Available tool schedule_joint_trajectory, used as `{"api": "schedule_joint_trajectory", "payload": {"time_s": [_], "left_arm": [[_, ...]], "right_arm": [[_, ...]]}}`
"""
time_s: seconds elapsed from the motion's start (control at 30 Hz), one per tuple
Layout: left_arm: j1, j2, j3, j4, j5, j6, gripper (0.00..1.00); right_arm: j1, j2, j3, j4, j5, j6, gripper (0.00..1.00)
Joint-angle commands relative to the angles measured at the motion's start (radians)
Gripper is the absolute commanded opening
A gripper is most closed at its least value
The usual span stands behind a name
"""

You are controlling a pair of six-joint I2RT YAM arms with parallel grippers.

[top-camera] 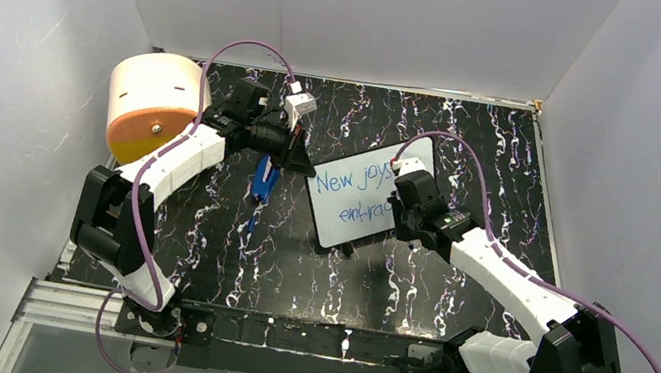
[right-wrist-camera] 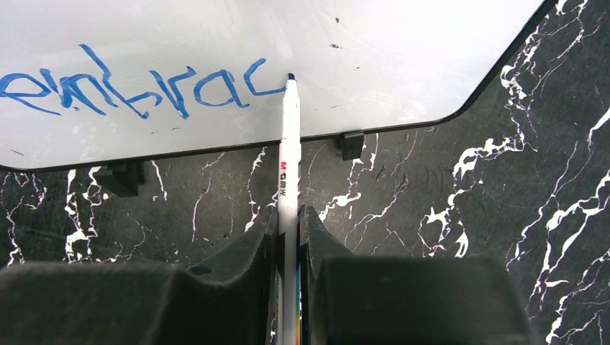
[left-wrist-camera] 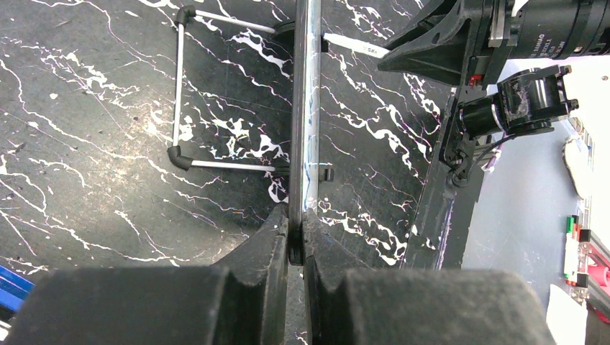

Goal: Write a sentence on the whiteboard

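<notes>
Open black white-veined tabletop (top-camera: 292, 271) in front of the small black-framed whiteboard (top-camera: 342, 214) and toward the far-right corner; left flank blocked by peach-and-orange cylinder (top-camera: 152, 106), blue object (top-camera: 264, 181) and left arm (top-camera: 174, 160); right arm (top-camera: 505, 272) with white marker (right-wrist-camera: 289, 158) overhangs the board's right half; white walls (top-camera: 16, 43) close three sides.

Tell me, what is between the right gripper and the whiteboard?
A marker: the right gripper is shut on it, and its tip meets the whiteboard. The right wrist view shows it.
</notes>
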Motion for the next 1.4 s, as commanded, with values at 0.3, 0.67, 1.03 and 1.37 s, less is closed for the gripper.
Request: {"api": "schedule_joint_trajectory", "payload": {"time_s": [0.3, 0.67, 1.03, 1.37], "left_arm": [[-0.003, 0.011, 0.007, -0.056, -0.029, 0.048, 0.00], [-0.003, 0.012, 0.008, -0.056, -0.028, 0.049, 0.00], [-0.003, 0.014, 0.009, -0.056, -0.025, 0.048, 0.00], [-0.003, 0.015, 0.009, -0.056, -0.026, 0.048, 0.00]], "right_arm": [[-0.039, 0.012, 0.011, 0.055, -0.016, -0.016, 0.00], [-0.068, 0.014, 0.022, 0.067, 0.002, -0.030, 0.00], [-0.069, 0.015, 0.049, 0.087, 0.003, -0.039, 0.00], [-0.071, 0.007, 0.072, 0.096, -0.008, -0.050, 0.00]]}}
